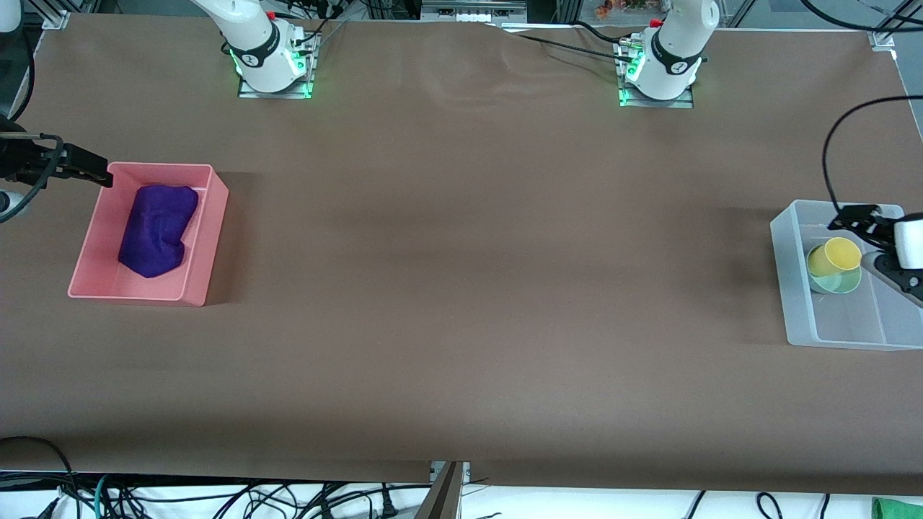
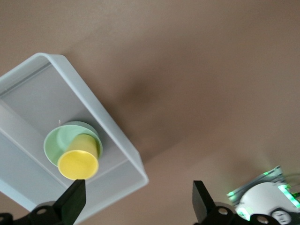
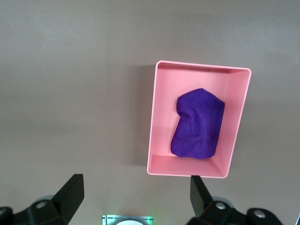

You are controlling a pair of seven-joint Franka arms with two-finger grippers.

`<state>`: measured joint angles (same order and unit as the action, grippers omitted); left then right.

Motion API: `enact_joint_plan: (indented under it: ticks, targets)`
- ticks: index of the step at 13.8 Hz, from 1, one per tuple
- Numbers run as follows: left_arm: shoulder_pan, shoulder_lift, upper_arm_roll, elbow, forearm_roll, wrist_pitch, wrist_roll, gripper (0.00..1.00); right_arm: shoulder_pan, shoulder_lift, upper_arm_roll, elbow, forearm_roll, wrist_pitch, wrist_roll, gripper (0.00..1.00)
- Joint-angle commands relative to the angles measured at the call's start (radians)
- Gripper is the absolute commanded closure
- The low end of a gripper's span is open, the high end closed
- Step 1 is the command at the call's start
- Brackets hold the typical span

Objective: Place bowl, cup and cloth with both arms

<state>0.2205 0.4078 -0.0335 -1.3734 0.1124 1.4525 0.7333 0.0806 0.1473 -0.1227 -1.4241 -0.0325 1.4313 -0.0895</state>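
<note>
The purple cloth (image 1: 157,229) lies in a pink bin (image 1: 209,238) at the right arm's end of the table; it also shows in the right wrist view (image 3: 197,124). The yellow cup (image 1: 835,256) sits tilted in the mint-green bowl (image 1: 844,283), inside a clear bin (image 1: 793,274) at the left arm's end. Both show in the left wrist view, the cup (image 2: 78,161) in the bowl (image 2: 56,143). My left gripper (image 1: 865,241) (image 2: 138,201) is open and empty above the clear bin. My right gripper (image 1: 94,171) (image 3: 136,197) is open and empty, up beside the pink bin's corner.
The pink bin (image 3: 159,117) and the clear bin (image 2: 108,126) stand at the table's two ends on brown table cover. The arm bases (image 1: 272,61) (image 1: 660,72) stand along the table's edge farthest from the front camera. Cables hang off the table's nearest edge.
</note>
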Motion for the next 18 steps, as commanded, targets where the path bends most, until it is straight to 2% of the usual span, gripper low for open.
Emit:
enact_joint_plan:
  ticks: [1, 3, 4, 5, 8, 9, 11, 13, 15, 18]
  targets:
    - [-0.076, -0.058, 0.006, 0.007, 0.001, -0.081, -0.144, 0.00, -0.009, 0.003, 0.005, 0.014, 0.016, -0.015, 0.010, 0.00]
    - [-0.133, -0.099, 0.006, 0.007, -0.013, -0.153, -0.280, 0.00, -0.009, 0.003, 0.006, 0.014, 0.016, -0.015, 0.010, 0.00]
    - [-0.151, -0.118, -0.017, 0.007, -0.016, -0.164, -0.338, 0.00, -0.007, 0.003, 0.006, 0.014, 0.016, -0.015, 0.010, 0.00]
    - [-0.156, -0.132, -0.045, 0.007, -0.013, -0.162, -0.394, 0.00, -0.007, 0.003, 0.006, 0.014, 0.017, -0.015, 0.010, 0.00]
    - [-0.193, -0.197, -0.045, -0.045, -0.068, -0.124, -0.535, 0.00, -0.007, 0.003, 0.008, 0.014, 0.023, -0.012, 0.010, 0.00]
    - [-0.197, -0.236, -0.043, -0.091, -0.082, -0.086, -0.566, 0.00, -0.007, 0.003, 0.008, 0.014, 0.028, -0.012, 0.010, 0.00]
    - [-0.207, -0.367, -0.033, -0.284, -0.082, 0.134, -0.650, 0.00, -0.007, 0.003, 0.008, 0.014, 0.029, -0.014, 0.010, 0.00]
    - [-0.219, -0.455, -0.025, -0.415, -0.085, 0.256, -0.763, 0.00, -0.007, 0.003, 0.006, 0.014, 0.029, -0.014, 0.010, 0.00]
    - [-0.301, -0.463, 0.044, -0.428, -0.086, 0.261, -0.813, 0.00, -0.007, 0.003, 0.006, 0.014, 0.029, -0.014, 0.010, 0.00]
    - [-0.283, -0.458, 0.043, -0.429, -0.097, 0.275, -0.810, 0.00, -0.007, 0.003, 0.006, 0.014, 0.029, -0.011, 0.010, 0.00]
